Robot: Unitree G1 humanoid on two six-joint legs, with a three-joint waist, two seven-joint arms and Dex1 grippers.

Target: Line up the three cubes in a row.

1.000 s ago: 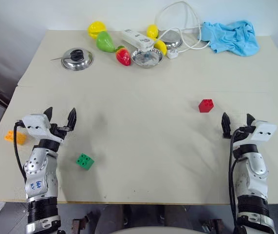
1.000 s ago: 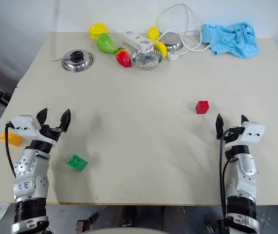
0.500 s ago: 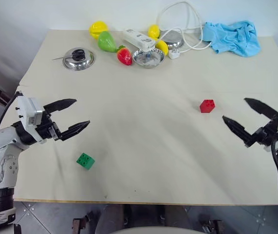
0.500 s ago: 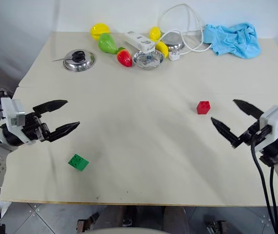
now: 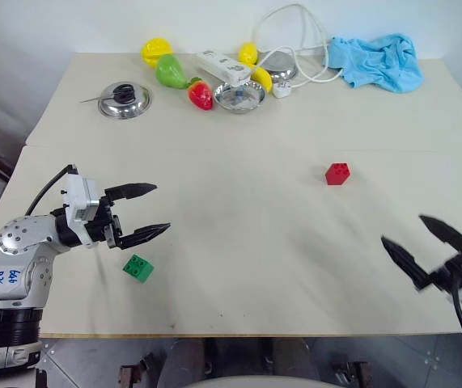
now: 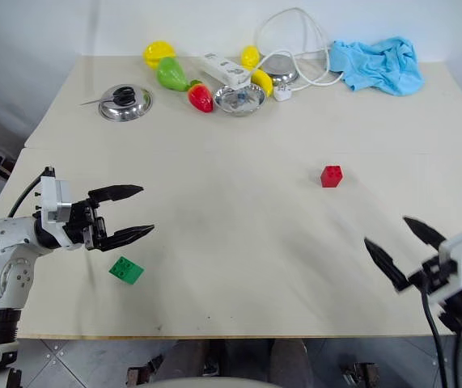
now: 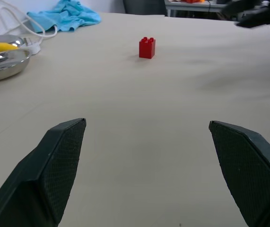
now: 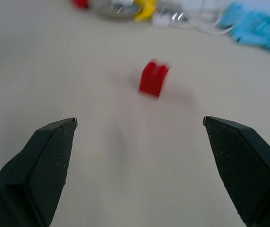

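the table (image 5: 239,242) has a matt, pale beige top, smooth with faint scuffs. ahead of the right gripper (image 5: 419,246) the red cube (image 5: 336,174) looks like hard plastic with a slight sheen; the green cube (image 5: 137,267), just below the left gripper (image 5: 148,212), is the same studded plastic. the fingers (image 7: 61,161) are black with a fine cross-hatched, matt pad texture. far beyond both grippers, the lid (image 5: 123,100) and bowl (image 5: 241,95) are polished, mirror-bright metal, the toy fruits (image 5: 172,71) glossy plastic, the blue cloth (image 5: 376,61) soft and crumpled, the cable (image 5: 299,44) smooth white plastic.
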